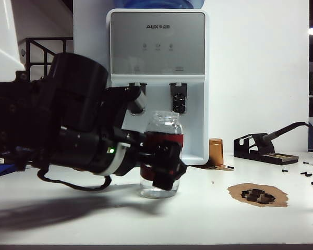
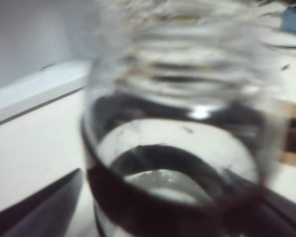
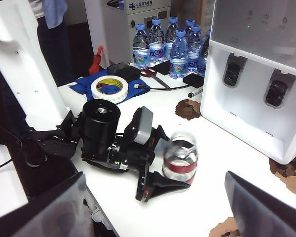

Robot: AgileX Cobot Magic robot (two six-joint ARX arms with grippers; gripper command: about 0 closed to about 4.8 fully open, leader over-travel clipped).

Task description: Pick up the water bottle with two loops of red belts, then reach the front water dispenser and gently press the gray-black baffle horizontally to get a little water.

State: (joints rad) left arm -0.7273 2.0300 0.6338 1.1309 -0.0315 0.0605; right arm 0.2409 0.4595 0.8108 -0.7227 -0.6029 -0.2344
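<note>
Bottle point(image 1: 162, 154) is flanked by the spread, unclenched left gripper point(image 3: 164, 174) on the table before the dispenser point(image 1: 157, 78), ungrasped; lifting and baffle point(image 1: 137, 99) pressing are done, while the right gripper point(image 3: 153, 207) hangs wide, empty, above the near edge.

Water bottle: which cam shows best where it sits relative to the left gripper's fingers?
Right wrist view: the water bottle stands upright on the table, between the open left gripper fingers. Exterior view shows it side-on, lower half partly hidden by that gripper. Left wrist view is a blurred close-up filling the frame.
</note>
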